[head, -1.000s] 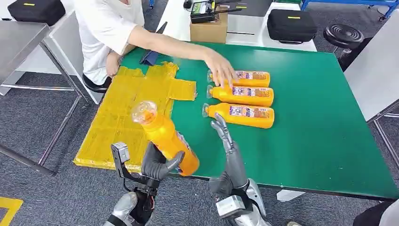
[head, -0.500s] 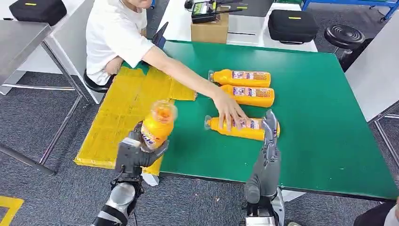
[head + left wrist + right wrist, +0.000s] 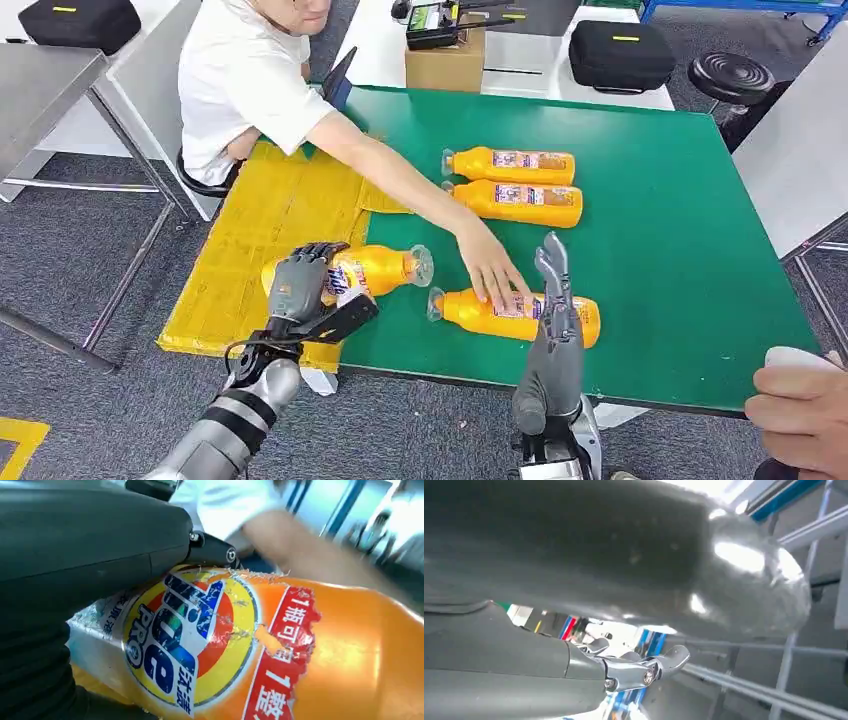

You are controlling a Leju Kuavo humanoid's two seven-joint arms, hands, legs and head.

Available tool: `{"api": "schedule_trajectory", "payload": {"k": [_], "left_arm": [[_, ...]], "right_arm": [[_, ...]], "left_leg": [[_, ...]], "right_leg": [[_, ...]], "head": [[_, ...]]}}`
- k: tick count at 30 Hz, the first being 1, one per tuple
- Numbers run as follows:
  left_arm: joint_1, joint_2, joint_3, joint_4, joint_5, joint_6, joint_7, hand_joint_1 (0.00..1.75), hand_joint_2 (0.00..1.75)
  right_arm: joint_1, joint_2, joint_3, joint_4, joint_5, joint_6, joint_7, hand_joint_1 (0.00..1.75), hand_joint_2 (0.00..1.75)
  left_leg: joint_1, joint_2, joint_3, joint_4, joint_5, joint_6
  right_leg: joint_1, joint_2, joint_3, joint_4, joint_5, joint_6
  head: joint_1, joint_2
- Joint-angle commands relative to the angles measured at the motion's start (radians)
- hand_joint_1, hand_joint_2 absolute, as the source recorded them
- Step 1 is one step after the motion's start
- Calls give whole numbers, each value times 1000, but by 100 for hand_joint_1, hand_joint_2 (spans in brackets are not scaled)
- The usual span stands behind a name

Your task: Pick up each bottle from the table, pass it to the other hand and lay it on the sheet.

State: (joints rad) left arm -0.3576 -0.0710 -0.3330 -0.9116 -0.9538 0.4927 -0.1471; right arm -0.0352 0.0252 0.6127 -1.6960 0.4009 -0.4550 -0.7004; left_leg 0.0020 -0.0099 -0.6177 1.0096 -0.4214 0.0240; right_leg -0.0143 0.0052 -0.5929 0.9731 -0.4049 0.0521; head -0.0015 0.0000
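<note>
The left hand point(image 3: 300, 285) grips an orange bottle point(image 3: 375, 270) lying sideways over the yellow sheet point(image 3: 250, 250), fingers point(image 3: 318, 250) curled over its body. The right hand point(image 3: 553, 290) is raised with fingers spread, empty, over a second bottle point(image 3: 480, 312) on the green bench point(image 3: 680, 250), where a person's hand point(image 3: 492, 272) touches it.

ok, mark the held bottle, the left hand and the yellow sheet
held bottle point(image 3: 385, 268), head view, bare orange body near the neck
left hand point(image 3: 297, 285), head view, back of the hand
yellow sheet point(image 3: 260, 215), head view, bare middle area
</note>
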Motion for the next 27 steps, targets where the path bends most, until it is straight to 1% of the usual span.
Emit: {"api": "schedule_trajectory", "payload": {"k": [1,6,7,8,9,10,11,13,14,15,17,18,20,22,23,24,27], "left_arm": [[-236,51,-32,382,-91,-158,89,175,175],[-275,50,-31,454,-106,-294,122,175,175],[-281,50,-30,462,-105,-308,122,171,175],[-285,47,-25,471,-100,-321,124,136,175],[-287,47,-24,474,-98,-328,125,61,175],[-295,43,-11,488,-83,-356,122,23,175],[-297,42,-7,495,-75,-380,121,2,175],[-297,39,13,495,-44,-409,100,0,175],[-291,29,77,491,51,-480,38,0,175],[-285,24,122,482,121,-526,0,0,175],[-268,23,152,451,189,-569,-61,0,175],[-257,22,159,423,225,-600,-104,0,175],[-249,22,170,397,268,-644,-121,0,175],[-216,27,166,308,364,-688,-158,0,175],[-216,27,166,308,364,-688,-158,0,175],[-201,24,168,266,398,-687,-171,0,175],[-201,24,168,266,398,-687,-171,0,175]], "right_arm": [[0,4,1,14,6,48,2,0,0],[12,3,-18,22,-14,57,2,0,0],[9,5,-16,28,-19,61,2,0,0],[7,6,-17,35,-23,63,2,0,0],[5,7,-16,38,-23,63,2,0,0],[2,12,-20,55,-35,67,2,0,0],[-1,11,-17,59,-31,63,2,0,0],[-4,15,-17,66,-47,62,2,0,0],[-6,11,-11,67,-54,57,2,0,0],[-8,9,-8,72,-59,57,2,0,0],[-10,3,4,73,-67,46,2,0,0],[-11,0,10,74,-74,42,2,0,0],[-14,-5,18,78,-79,33,2,0,0],[-23,-15,34,88,-93,14,2,0,0],[-23,-15,34,88,-93,14,2,0,0],[-24,-16,37,90,-91,10,2,0,0],[-24,-16,37,90,-91,10,2,0,0]], "left_leg": [[1,0,4,0,-1,-2],[0,0,3,-1,0,-1],[1,0,5,0,-1,-2],[1,1,4,0,0,-2],[1,2,6,0,-1,-2],[0,2,5,-1,0,-2],[1,3,6,-1,0,-2],[1,3,4,-1,0,-2],[0,2,4,-1,1,-2],[1,3,5,-1,0,-2],[0,3,5,-1,0,-2],[0,4,8,-2,0,-2],[0,2,9,-2,0,-2],[1,2,10,-1,0,-2],[0,2,9,-2,0,-1],[0,2,8,-1,0,-1],[0,1,7,-1,0,-1]], "right_leg": [[1,-1,4,0,-1,-2],[1,0,2,0,-1,-1],[1,-1,5,0,-2,-2],[1,0,4,0,-1,-2],[1,1,6,0,-2,-2],[0,1,4,0,-1,-2],[1,2,5,0,-1,-2],[1,1,4,0,0,-2],[0,1,3,0,0,-2],[1,2,4,0,0,-2],[0,2,5,0,0,-1],[1,3,7,-1,-1,-2],[0,2,8,-1,-1,-2],[1,2,10,-1,-1,-2],[0,2,8,0,0,-1],[0,1,8,0,0,-1],[0,1,7,0,0,-1]], "head": [[0,0],[0,0],[0,0],[0,0],[0,0],[0,0],[0,0],[0,0],[0,0],[0,0],[0,0],[0,0],[0,0],[0,0],[0,0],[0,0],[0,0]]}}
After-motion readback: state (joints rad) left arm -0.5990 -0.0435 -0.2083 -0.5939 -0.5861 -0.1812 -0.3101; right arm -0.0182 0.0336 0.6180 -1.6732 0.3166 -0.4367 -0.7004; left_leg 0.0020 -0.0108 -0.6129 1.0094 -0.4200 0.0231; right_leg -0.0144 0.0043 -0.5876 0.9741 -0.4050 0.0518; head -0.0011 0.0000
